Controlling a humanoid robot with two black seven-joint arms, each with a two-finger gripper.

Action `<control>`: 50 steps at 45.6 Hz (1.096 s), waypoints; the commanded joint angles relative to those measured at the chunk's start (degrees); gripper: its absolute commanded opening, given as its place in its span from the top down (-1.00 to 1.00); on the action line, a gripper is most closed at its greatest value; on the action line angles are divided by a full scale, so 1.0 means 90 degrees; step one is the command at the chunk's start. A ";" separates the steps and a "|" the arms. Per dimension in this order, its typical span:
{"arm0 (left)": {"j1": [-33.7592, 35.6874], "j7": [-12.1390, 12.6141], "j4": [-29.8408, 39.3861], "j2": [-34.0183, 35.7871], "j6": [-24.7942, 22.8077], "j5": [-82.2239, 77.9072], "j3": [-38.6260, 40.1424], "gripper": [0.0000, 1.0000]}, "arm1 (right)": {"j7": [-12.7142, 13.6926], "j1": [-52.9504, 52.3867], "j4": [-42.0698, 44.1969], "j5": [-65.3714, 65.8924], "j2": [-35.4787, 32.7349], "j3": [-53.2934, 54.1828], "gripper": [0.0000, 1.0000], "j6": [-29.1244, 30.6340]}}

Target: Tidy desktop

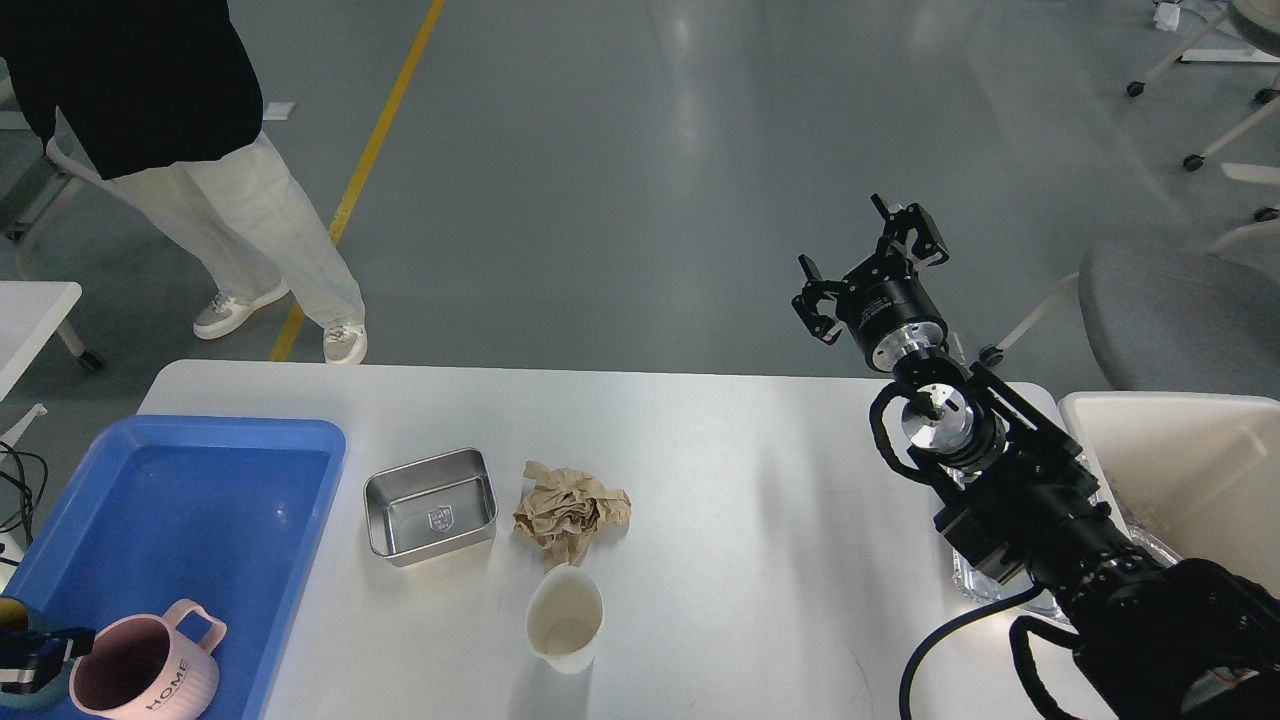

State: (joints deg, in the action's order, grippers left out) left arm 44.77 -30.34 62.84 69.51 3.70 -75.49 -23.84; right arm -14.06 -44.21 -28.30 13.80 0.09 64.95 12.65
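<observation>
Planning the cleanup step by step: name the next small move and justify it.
Probably let go of the teal mug with the left gripper and draw it away. The mug is already in the tray; the right gripper hangs open above the desktop, holding nothing, and the paper lies loose between the metal tin and white cup.

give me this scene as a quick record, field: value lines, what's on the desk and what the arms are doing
surface: white desktop
left edge: blue tray holding a pink mug and a teal mug
centre: empty metal tin, crumpled brown paper right beside it, white cup in front of the paper
right edge: cream bin
right gripper: open, raised, holding nothing
left gripper: tip at the lower left edge by the teal mug, state unclear
background: person standing beyond the far left corner, grey chair
</observation>
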 commanded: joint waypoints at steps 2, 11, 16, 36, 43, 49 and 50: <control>-0.0003 -0.0037 0.0010 0.0011 -0.0001 -0.0001 0.0012 0.38 | 0.0000 0.0000 0.0000 0.0000 -0.0001 0.0000 -1.00 0.0000; 0.0026 -0.0076 0.0097 0.0070 -0.0011 0.0077 0.0100 -0.31 | 0.0000 0.0000 0.0000 0.0000 0.0009 0.0000 -1.00 -0.0009; 0.0036 -0.0076 0.0176 0.0109 -0.0040 0.0292 0.0285 -0.64 | 0.0000 0.0000 0.0000 0.0000 0.0009 0.0000 -1.00 -0.0009; 0.0007 -0.0682 0.0303 0.0978 -0.0167 0.1230 0.1653 -0.73 | 0.0000 -0.0078 0.0000 0.0000 0.0009 0.0000 -1.00 -0.0039; 0.0026 -0.0934 0.0136 0.0959 -0.0254 0.1191 0.1673 -0.79 | 0.0000 -0.0117 0.0000 0.0000 0.0038 -0.0010 -1.00 -0.0058; 0.0143 -0.1287 0.0263 0.1056 -0.1053 0.1191 0.1770 -0.79 | 0.0000 -0.0107 0.0000 0.0000 0.0048 -0.0010 -1.00 -0.0097; 0.0211 -0.1307 0.0293 0.1085 -0.1229 0.1181 0.1819 -0.79 | 0.0000 -0.0107 0.0000 0.0000 0.0048 -0.0010 -1.00 -0.0097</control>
State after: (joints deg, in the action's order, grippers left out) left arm 45.23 -39.96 64.40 78.44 -0.75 -64.54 -8.64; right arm -14.06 -45.25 -28.30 13.80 0.47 64.88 11.97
